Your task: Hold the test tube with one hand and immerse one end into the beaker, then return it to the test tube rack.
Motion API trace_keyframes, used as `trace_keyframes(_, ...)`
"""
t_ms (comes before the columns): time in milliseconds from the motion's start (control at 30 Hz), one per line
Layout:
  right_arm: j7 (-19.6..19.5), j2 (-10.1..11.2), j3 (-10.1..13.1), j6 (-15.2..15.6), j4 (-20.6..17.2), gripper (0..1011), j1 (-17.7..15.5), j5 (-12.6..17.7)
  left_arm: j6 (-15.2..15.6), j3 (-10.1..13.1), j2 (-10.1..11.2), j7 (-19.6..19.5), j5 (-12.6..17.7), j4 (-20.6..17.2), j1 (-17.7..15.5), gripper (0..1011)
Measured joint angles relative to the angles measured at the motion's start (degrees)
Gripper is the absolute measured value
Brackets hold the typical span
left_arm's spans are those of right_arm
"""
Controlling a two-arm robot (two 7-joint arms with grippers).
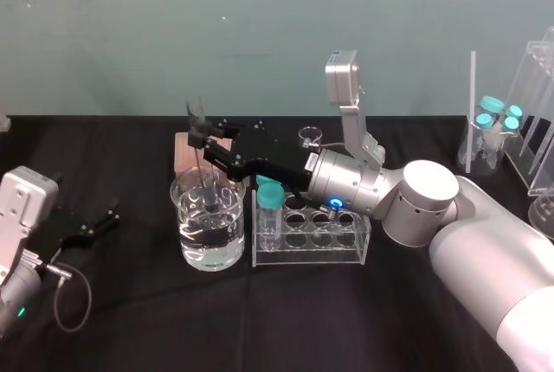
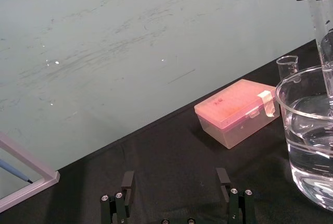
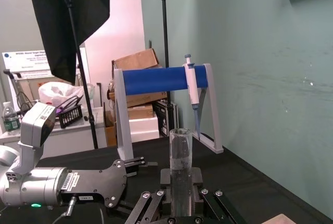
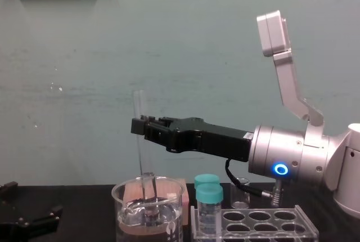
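The right gripper reaches across above the test tube rack toward the robot's left, its jaws closed on the upper part of the test tube. The tube stands nearly upright, leaning slightly, with its rounded lower end dipped into the water in the beaker and its open top rising above the jaws. The beaker sits on the black surface just left of the rack, which holds teal-capped vials in its left end. A pink box lies behind the beaker. The left gripper rests low at the far left, jaws spread wide and holding nothing.
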Motion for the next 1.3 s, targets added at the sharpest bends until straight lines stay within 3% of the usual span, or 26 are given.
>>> trace_keyframes(433, -0.36, 0.21, 0.14, -0.11, -0.87, 224, -0.21, 0.04, 0.0, 0.0, 0.0, 0.0, 0.0, 0.0, 0.0, 1000)
trace_keyframes(700, -0.88, 1.09, 0.91, -1.1, -4.17, 224, -0.26, 0.52, 0.0, 0.0, 0.0, 0.0, 0.0, 0.0, 0.0, 1000)
trace_keyframes(1100, -3.28, 3.64, 2.77, -2.59, -13.05, 224, -1.74, 1.94, 0.0, 0.0, 0.0, 0.0, 0.0, 0.0, 0.0, 1000)
trace_keyframes(1300, -6.73, 6.73, 4.67, -3.07, -19.3, 224, -3.94, 2.11, 0.0, 0.0, 0.0, 0.0, 0.0, 0.0, 0.0, 1000)
